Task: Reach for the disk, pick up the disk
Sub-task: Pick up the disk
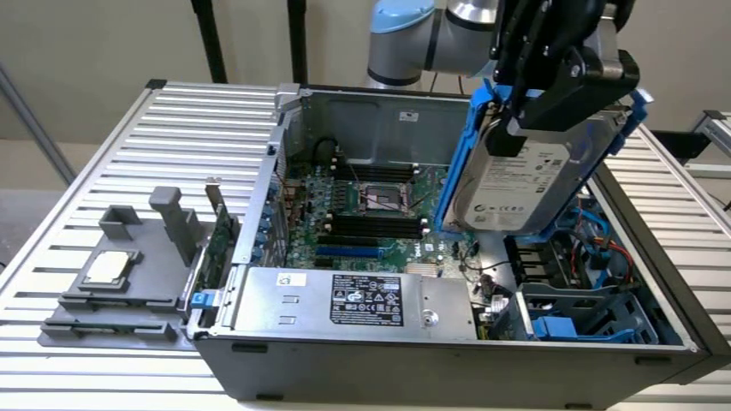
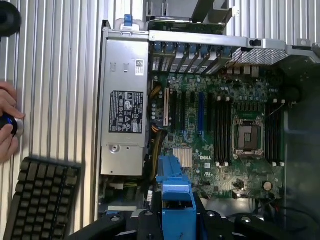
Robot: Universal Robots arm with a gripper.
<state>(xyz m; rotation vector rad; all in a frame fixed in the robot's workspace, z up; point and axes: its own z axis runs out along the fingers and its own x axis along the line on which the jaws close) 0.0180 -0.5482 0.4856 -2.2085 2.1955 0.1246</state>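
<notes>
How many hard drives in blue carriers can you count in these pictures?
1. The disk hangs lifted above the open computer case, towards the exterior view's right, held at its upper end by the gripper. Others may sit hidden in the drive bays below.

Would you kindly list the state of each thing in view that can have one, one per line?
disk: lifted clear above the open case, tilted, label facing out, blue rails still on.
gripper: shut on the disk's upper end.
computer case: side panel off, interior exposed.
CPU socket: empty, no chip seated.
silver chip: lying flat on the grey tray outside the case.
power supply: installed in the case.
</notes>
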